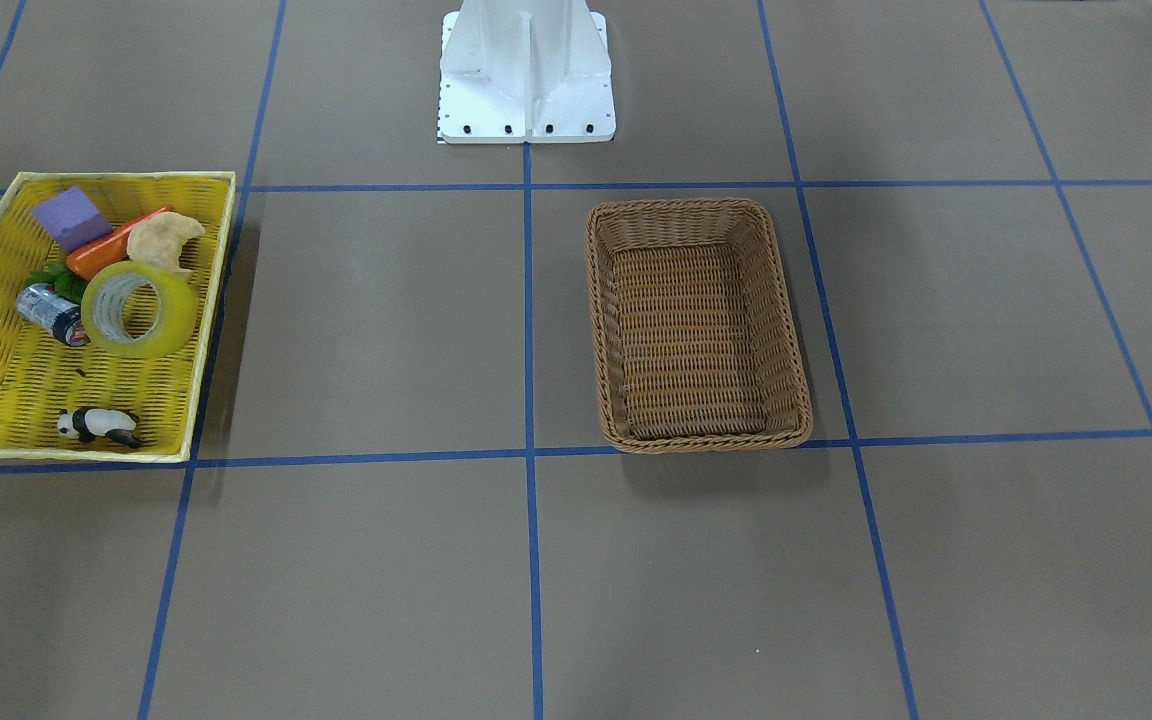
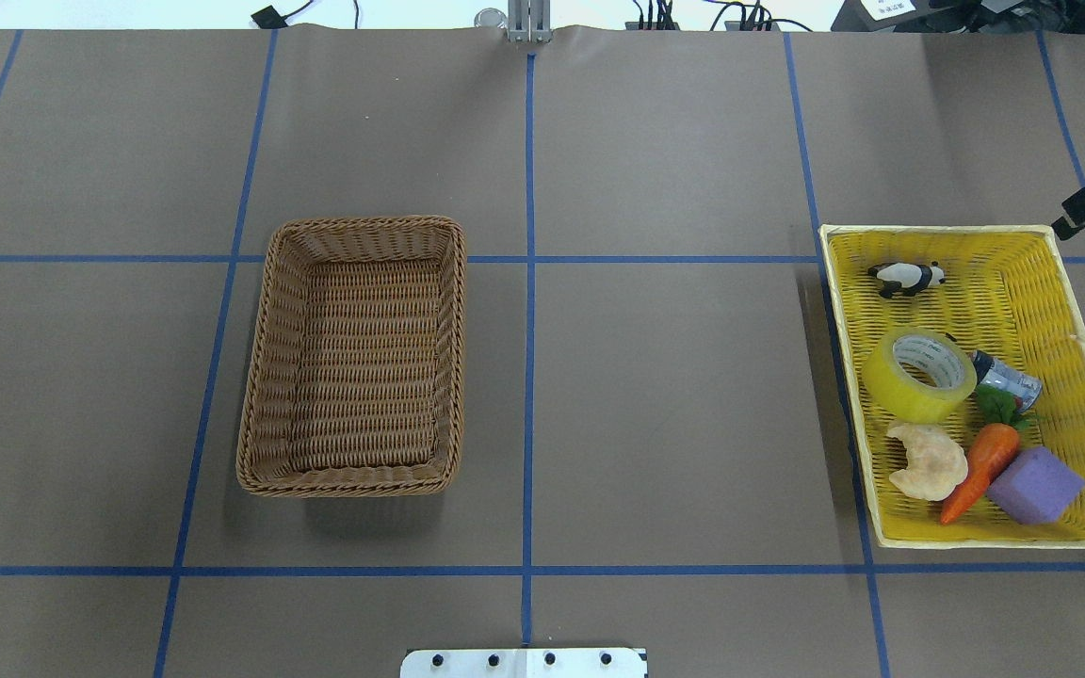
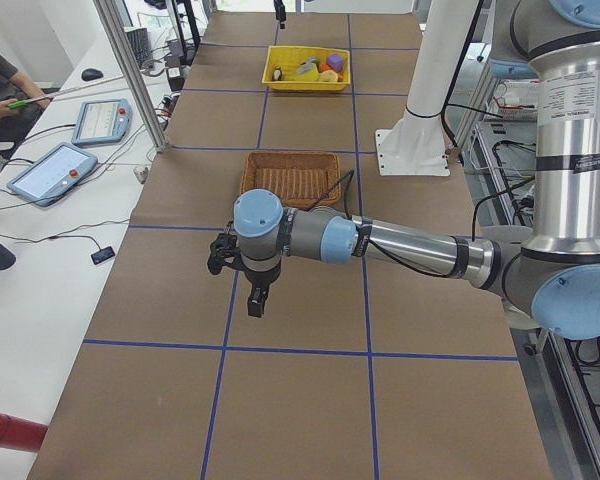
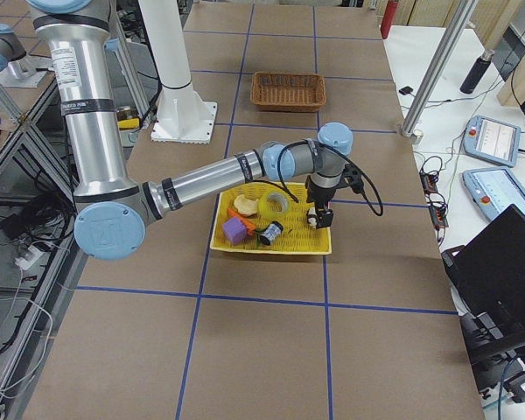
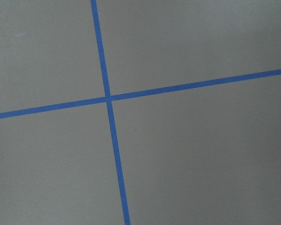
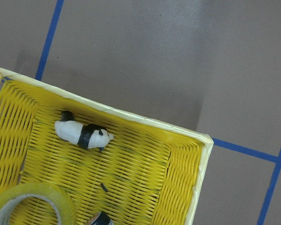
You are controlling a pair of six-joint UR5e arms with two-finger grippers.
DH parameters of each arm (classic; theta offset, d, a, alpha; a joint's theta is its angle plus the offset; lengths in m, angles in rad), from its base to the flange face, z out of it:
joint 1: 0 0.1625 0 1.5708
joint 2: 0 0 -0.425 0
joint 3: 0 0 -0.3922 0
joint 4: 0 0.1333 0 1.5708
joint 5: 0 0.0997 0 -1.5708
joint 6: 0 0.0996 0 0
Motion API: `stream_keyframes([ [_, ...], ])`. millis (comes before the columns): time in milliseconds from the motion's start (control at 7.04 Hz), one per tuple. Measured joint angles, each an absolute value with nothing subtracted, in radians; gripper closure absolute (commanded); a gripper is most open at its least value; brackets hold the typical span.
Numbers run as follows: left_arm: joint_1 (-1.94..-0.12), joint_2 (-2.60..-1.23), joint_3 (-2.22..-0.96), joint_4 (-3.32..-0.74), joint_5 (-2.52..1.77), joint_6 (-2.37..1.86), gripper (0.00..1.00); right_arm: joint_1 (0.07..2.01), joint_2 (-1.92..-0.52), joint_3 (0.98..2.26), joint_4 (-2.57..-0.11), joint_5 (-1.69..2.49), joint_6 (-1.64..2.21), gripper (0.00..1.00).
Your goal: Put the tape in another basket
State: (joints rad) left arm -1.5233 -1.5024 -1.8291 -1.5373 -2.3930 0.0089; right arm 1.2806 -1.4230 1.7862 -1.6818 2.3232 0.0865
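The tape (image 2: 919, 375) lies in the middle of the yellow tray (image 2: 938, 229), propped at a tilt so its core opens upward and partly sideways, and touching a small cylinder (image 2: 1004, 379). The right claw (image 4: 319, 217) hangs above the tray's end, where the panda figure (image 6: 82, 135) lies. From there the tape sits further in along the tray, toward the robot, showing only at the bottom edge of the right wrist view. The right arm is by far the nearer. The left claw (image 3: 257, 300) hangs over bare tabletop (image 2: 674, 395), well apart from the tray, with the wicker basket (image 2: 364, 224) between them. I cannot tell whether either claw is released or clenched. The reach likely belongs to the right arm.
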Motion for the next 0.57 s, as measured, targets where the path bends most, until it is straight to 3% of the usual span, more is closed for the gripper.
stream_keyframes([
  [568, -1.523, -1.501, -1.829, -1.538, -2.396, 0.006, 0.02, 1.208, -1.434, 1.768, -1.625, 2.396, 0.079, 0.00],
])
